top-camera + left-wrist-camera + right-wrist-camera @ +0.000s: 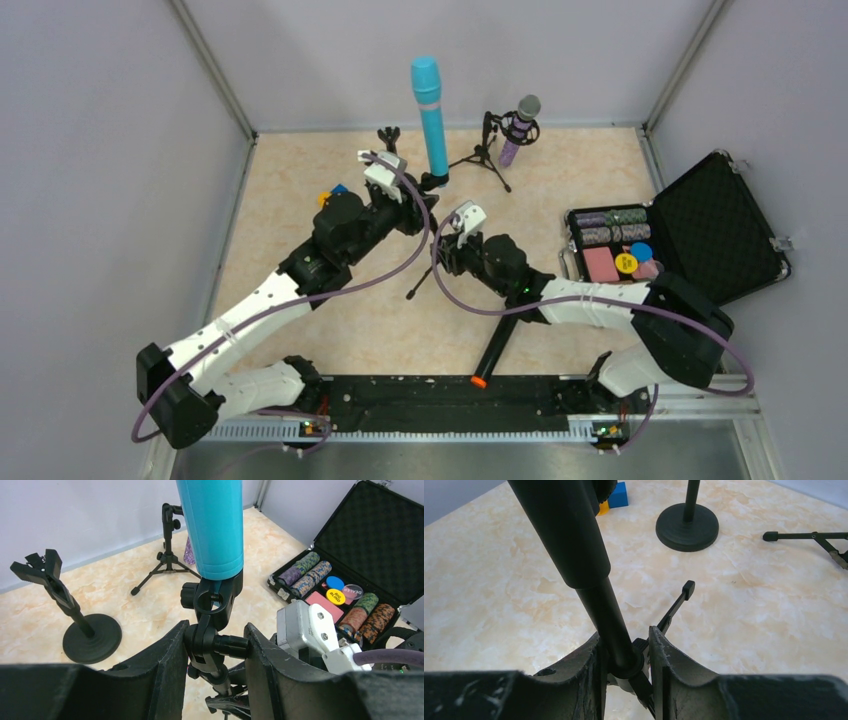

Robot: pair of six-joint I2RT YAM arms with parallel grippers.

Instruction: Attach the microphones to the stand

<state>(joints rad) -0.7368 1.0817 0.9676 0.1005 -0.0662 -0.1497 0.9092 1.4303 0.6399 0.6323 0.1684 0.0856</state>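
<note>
Left end effector [216, 632] clenched on stand [231, 592] | right end effector [624, 639] likewise | blue microphone [212, 525] cropped

Tabletop [262, 215] free at left; round-base stand [90, 637], tripod [487, 148] w/ purple mic [518, 128] crowd rear, open case [715, 225] blocks rt.

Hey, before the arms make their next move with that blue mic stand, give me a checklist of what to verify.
1. Blue mic seated upright in its clip: ok.
2. Left claw shut on the joint under the clip: ok.
3. Right claw shut on the pole: ok.
4. That stand's legs flat on the table: cannot tell.
5. Purple mic mounted on the tripod: ok.
6. Black mic mounted: not ok. It lies on the table, and the round stand holds nothing.
</note>
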